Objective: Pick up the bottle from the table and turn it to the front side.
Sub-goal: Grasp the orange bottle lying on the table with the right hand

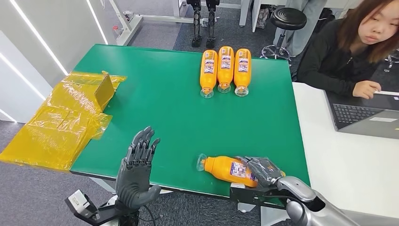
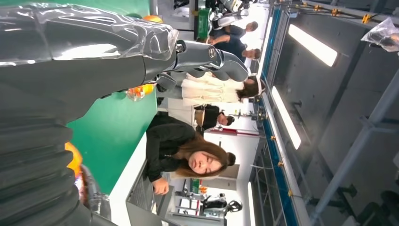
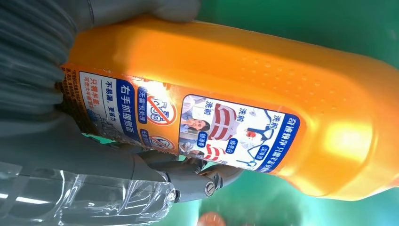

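Observation:
An orange bottle (image 1: 225,168) with a blue and white label is held on its side just above the front edge of the green table (image 1: 164,108), its clear cap toward the left. My right hand (image 1: 264,172) grips its base end, fingers wrapped over the top. In the right wrist view the bottle (image 3: 263,94) is close up, with the label showing and my fingers (image 3: 188,169) under it. My left hand (image 1: 139,167) is raised above the table's front edge, upright, fingers apart, holding nothing; its fingers (image 2: 207,59) reach out in the left wrist view.
Three more orange bottles (image 1: 225,69) lie side by side at the table's far middle. Yellow plastic wrapping (image 1: 61,122) covers the left edge. A person (image 1: 357,52) sits at a laptop (image 1: 362,117) on the white table to the right.

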`<act>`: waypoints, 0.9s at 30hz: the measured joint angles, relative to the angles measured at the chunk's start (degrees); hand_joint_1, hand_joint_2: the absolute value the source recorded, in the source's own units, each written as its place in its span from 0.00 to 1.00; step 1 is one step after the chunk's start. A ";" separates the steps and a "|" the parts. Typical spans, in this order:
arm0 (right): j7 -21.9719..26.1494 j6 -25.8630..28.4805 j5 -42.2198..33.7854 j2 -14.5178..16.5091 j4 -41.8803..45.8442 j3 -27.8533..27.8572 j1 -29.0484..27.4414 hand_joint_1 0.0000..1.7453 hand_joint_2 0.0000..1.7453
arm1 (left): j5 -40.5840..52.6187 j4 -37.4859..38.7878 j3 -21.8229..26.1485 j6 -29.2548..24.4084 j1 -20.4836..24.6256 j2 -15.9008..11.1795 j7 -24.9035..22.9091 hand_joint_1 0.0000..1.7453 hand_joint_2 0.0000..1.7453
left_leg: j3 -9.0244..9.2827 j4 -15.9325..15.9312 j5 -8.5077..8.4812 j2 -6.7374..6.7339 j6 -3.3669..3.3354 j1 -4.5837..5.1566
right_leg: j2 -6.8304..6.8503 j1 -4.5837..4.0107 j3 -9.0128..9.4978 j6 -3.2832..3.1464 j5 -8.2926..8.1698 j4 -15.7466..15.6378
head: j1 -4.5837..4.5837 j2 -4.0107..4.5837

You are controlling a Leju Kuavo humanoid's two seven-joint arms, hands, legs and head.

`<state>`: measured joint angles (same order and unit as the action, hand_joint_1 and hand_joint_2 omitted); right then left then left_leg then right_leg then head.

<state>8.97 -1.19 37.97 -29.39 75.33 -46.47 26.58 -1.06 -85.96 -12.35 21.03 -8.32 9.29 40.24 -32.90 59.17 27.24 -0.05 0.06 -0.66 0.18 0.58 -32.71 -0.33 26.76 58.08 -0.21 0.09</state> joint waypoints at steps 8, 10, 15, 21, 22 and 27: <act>1.72 14.70 8.79 5.35 6.04 5.76 -4.73 1.00 1.00 | 0.55 -0.10 0.01 -1.43 0.21 0.01 0.00 0.00 1.00 | -0.24 -0.01 -0.05 0.05 0.06 -0.02 | 0.08 -0.02 -0.30 -0.06 0.01 0.04 | 0.01 0.00; 1.45 16.68 11.48 7.50 7.89 6.93 -6.68 1.00 1.00 | 1.04 -0.06 0.01 -1.48 0.52 0.09 0.00 0.00 1.00 | -0.35 -0.02 -0.04 0.05 0.08 -0.03 | 0.08 -0.03 -0.42 -0.08 0.04 0.06 | 0.01 0.00; 1.69 21.18 14.73 11.39 11.56 8.61 -11.01 1.00 1.00 | 1.55 0.68 -0.01 -1.12 2.03 0.49 0.00 0.00 1.00 | -0.49 -0.03 -0.03 0.04 0.08 -0.02 | 0.07 -0.03 -0.61 -0.08 0.05 0.05 | 0.02 0.00; 5.55 27.46 14.89 12.12 14.83 9.52 -17.36 1.00 1.00 | 0.45 2.18 -0.24 -0.17 3.19 0.26 0.00 0.00 1.00 | -0.58 -0.04 -0.01 0.04 0.06 -0.01 | 0.09 -0.01 -0.64 -0.07 0.07 0.04 | 0.01 0.00; 5.84 28.23 15.22 12.35 15.11 9.52 -18.17 1.00 1.00 | 0.34 2.49 -0.41 -0.01 3.41 0.22 0.00 0.00 1.00 | -0.58 -0.04 0.00 0.03 0.05 0.00 | 0.08 -0.01 -0.65 -0.06 0.07 0.04 | 0.01 0.00; 5.40 30.49 17.54 14.46 16.87 9.41 -21.05 1.00 1.00 | -0.20 4.45 -1.42 1.23 5.14 0.21 0.00 0.00 1.00 | -0.58 -0.03 -0.01 0.03 0.05 0.00 | 0.08 0.00 -0.67 -0.07 0.07 0.04 | 0.01 0.00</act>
<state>14.36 29.30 55.51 -14.93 92.20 -37.06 5.53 -1.26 -81.51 -13.77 22.26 -3.18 9.50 40.24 -33.48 59.14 27.24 -0.02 0.11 -0.66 0.26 0.57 -33.39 -0.40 26.83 58.12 -0.20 0.09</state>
